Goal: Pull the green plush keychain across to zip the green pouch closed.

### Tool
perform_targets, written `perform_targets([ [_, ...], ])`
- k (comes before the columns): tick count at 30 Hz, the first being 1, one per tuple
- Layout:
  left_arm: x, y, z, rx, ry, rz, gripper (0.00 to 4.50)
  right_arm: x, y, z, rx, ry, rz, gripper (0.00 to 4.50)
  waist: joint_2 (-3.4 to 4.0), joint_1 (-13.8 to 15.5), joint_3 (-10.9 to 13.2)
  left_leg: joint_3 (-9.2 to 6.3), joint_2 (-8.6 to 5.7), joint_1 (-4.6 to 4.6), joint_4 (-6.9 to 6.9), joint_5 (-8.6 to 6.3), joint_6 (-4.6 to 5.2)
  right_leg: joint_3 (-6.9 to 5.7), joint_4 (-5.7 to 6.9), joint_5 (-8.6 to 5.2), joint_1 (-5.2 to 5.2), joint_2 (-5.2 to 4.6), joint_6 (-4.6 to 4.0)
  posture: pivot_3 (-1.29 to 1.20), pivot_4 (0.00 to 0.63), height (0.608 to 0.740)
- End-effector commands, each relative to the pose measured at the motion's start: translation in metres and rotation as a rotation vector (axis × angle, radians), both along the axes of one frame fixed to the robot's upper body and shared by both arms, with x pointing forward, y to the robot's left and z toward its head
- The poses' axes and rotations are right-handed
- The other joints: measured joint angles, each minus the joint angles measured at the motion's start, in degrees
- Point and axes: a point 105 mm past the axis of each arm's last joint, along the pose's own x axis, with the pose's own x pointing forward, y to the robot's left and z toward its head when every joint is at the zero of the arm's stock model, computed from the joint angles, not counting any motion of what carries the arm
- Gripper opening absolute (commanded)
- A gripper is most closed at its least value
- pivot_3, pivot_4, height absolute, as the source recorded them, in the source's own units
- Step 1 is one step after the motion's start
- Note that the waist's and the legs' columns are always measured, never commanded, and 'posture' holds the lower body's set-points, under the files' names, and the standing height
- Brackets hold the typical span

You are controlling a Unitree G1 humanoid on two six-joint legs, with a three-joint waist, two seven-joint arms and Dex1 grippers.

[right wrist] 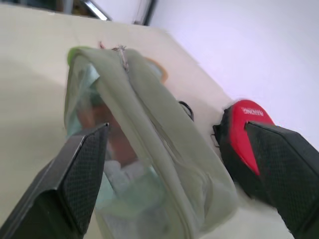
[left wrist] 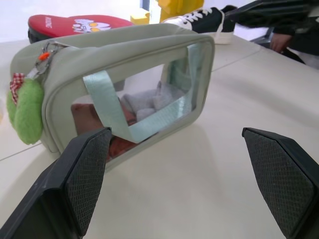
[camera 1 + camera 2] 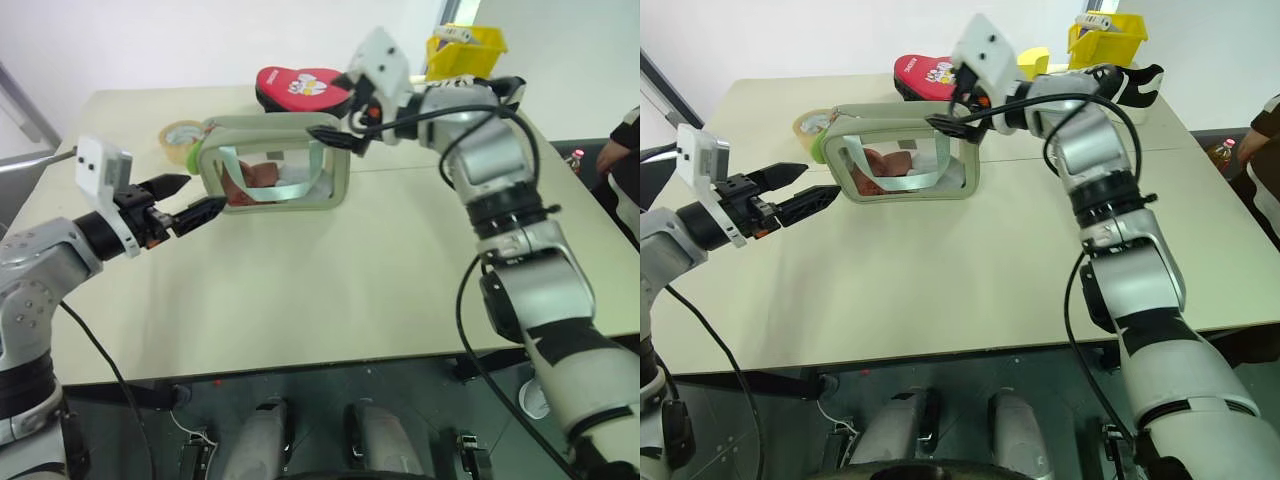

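The pale green pouch stands on its long edge on the table, its clear window facing me and its zipper running along the top. At its left end hangs the green plush keychain, fuzzy lime with a bit of red check. My left gripper is open and level, its fingertips just short of that left end and below the keychain. My right gripper is open over the pouch's top right corner, one finger to each side of the pouch. Neither gripper holds anything.
A red heart-shaped case lies just behind the pouch. A tape roll sits behind its left end. A yellow bin and a black shoe stand at the back right. A person is at the right edge.
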Motion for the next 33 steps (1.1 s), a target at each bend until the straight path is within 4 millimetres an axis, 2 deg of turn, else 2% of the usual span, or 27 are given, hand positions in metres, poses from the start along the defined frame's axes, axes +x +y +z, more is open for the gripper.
perform_targets([
  [1, -0.005, -0.001, 0.013, -0.002, -0.058, 0.009, 4.46, 0.008, 0.005, -0.007, -0.086, -0.029, 0.001, 4.5, -0.02, 0.1, 0.0, 0.0, -0.01, 0.0, 0.0, 0.0, 0.0, -0.01, -0.02, 0.0, 0.02, -0.01, 0.0, 0.0, 0.15, 0.74],
  [4, -0.008, -0.004, 0.012, -0.007, -0.062, 0.011, 4.46, 0.015, 0.008, -0.021, -0.178, -0.034, -0.025, 4.5, -0.01, -0.2, 0.0, 0.0, -0.04, 0.0, 0.0, 0.0, -0.01, 0.02, -0.03, 0.0, 0.02, -0.02, 0.0, 0.0, 0.15, 0.74],
  [9, -0.013, -0.004, 0.012, -0.022, -0.067, 0.026, 4.46, 0.015, 0.011, -0.039, -0.294, -0.017, 0.004, 4.5, 0.0, -0.3, 0.0, 0.0, -0.02, 0.0, -0.2, 0.09, -0.17, 0.03, 0.02, 0.0, -0.14, 0.01, 0.0, 0.0, 0.15, 0.74],
  [10, -0.014, -0.004, 0.012, -0.028, -0.069, 0.028, 4.49, 0.015, 0.011, -0.04, -0.303, -0.016, 0.005, 4.25, 0.0, -0.4, 0.0, -0.01, -0.02, 0.0, -0.22, 0.13, -0.23, 0.03, 0.04, 0.0, -0.16, 0.01, -0.01, 0.0, 0.15, 0.74],
  [12, -0.014, -0.004, 0.012, -0.028, -0.069, 0.031, 4.5, 0.014, 0.012, -0.043, -0.325, -0.02, 0.015, 3.66, 0.0, -0.8, 0.0, -0.01, -0.01, 0.0, -0.22, 0.13, -0.24, 0.03, 0.07, 0.0, -0.17, 0.03, -0.01, 0.0, 0.15, 0.74],
  [19, -0.012, -0.008, 0.011, -0.023, -0.065, 0.019, 4.5, 0.019, 0.005, -0.038, -0.287, -0.024, -0.037, 0.06, 0.0, -1.6, 0.0, -0.02, -0.01, 0.24, -0.21, 0.17, -0.3, 0.03, 0.11, 0.07, 0.03, 0.05, -0.11, 0.0, 0.15, 0.74],
  [22, -0.01, -0.012, 0.009, -0.024, -0.059, 0.006, 4.5, 0.021, -0.004, -0.033, -0.267, -0.023, -0.05, 0.02, 0.0, -1.5, 0.0, -0.04, 0.0, 0.27, -0.21, 0.2, -0.34, 0.03, 0.17, 0.07, 0.04, 0.06, -0.12, 0.0, 0.15, 0.74],
  [26, -0.005, -0.022, 0.008, -0.033, -0.05, -0.043, 4.5, 0.015, -0.032, -0.021, -0.277, -0.044, -0.014, 0.02, 0.0, -0.7, 0.0, -0.05, -0.02, 0.22, -0.18, 0.2, -0.34, 0.01, 0.11, 0.07, 0.07, 0.04, -0.12, 0.0, 0.15, 0.74],
  [29, -0.001, -0.024, 0.007, -0.032, -0.04, -0.068, 4.5, 0.0, -0.054, -0.02, -0.318, -0.055, 0.072, 0.02, 0.0, 0.0, 0.0, -0.04, -0.03, 0.19, -0.19, 0.17, -0.3, 0.02, 0.01, 0.07, 0.07, 0.03, -0.11, 0.0, 0.15, 0.74],
  [33, 0.0, -0.031, 0.008, -0.042, -0.026, -0.136, 4.5, -0.033, -0.079, -0.028, -0.386, -0.036, 0.159, 0.02, 0.0, 0.0, 0.0, -0.04, 0.0, 0.14, -0.27, 0.13, -0.24, 0.0, -0.03, 0.07, 0.02, 0.04, -0.11, 0.0, 0.15, 0.74],
])
